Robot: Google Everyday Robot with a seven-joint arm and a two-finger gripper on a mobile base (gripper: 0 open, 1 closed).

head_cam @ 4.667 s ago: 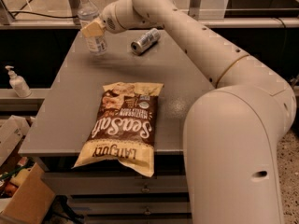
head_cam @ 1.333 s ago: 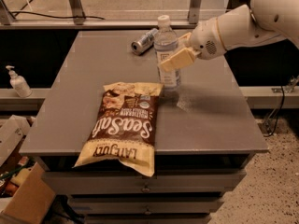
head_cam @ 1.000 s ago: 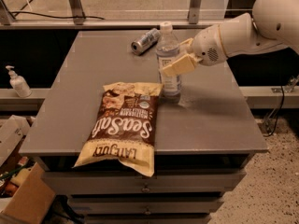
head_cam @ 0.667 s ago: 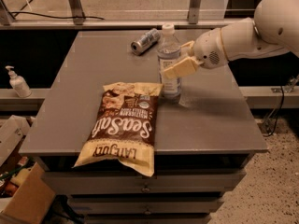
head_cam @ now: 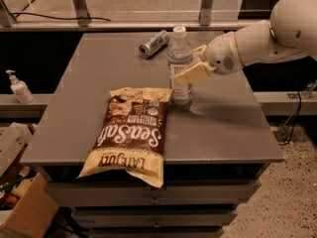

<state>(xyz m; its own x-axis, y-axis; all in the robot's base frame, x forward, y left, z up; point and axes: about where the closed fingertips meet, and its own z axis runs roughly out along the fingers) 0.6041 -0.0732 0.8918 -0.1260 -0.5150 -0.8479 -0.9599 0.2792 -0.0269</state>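
A clear plastic water bottle (head_cam: 180, 92) with a white cap stands upright on the grey table (head_cam: 223, 128), its base touching the top right corner of a brown and cream Sea Salt chip bag (head_cam: 130, 133). My gripper (head_cam: 185, 64) reaches in from the right and is opening around the bottle at mid-height. One cream finger (head_cam: 192, 73) crosses the bottle's front, and the other sits behind it. The white arm (head_cam: 267, 33) runs off to the upper right.
A silver can (head_cam: 153, 42) lies on its side at the back of the table, behind the bottle. A hand sanitizer bottle (head_cam: 19, 87) stands on a ledge at the left. Cardboard boxes (head_cam: 25, 212) sit on the floor at lower left.
The gripper carried the bottle from the table's back left to the middle right, then lowered it until it stood beside the chip bag. The bag and can stayed put.
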